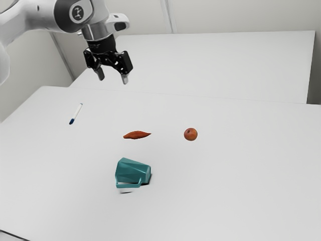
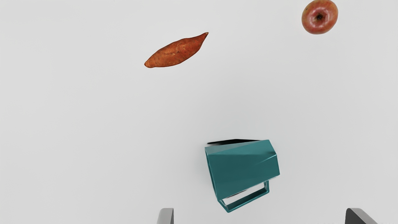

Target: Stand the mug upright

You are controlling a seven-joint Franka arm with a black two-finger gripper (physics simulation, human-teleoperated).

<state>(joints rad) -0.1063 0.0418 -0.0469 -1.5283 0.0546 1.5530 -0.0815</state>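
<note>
Looks like the approach step, with the hand (image 1: 113, 79) empty above the bench (image 1: 225, 201) and fingers (image 2: 165, 217) wide apart. Find the mug (image 2: 242, 169) lying on its side near the sweet potato (image 2: 176, 53). Calls next for lowering to the mug, closing on its body, then lifting and turning base-down.

In the exterior view, the white table (image 1: 225, 196) bears a mug (image 1: 133, 171) on its side, a sweet potato (image 1: 136, 135) at its twelve o'clock, an apple (image 1: 190, 134) at two, a pen (image 1: 76, 113) between ten and eleven.
</note>
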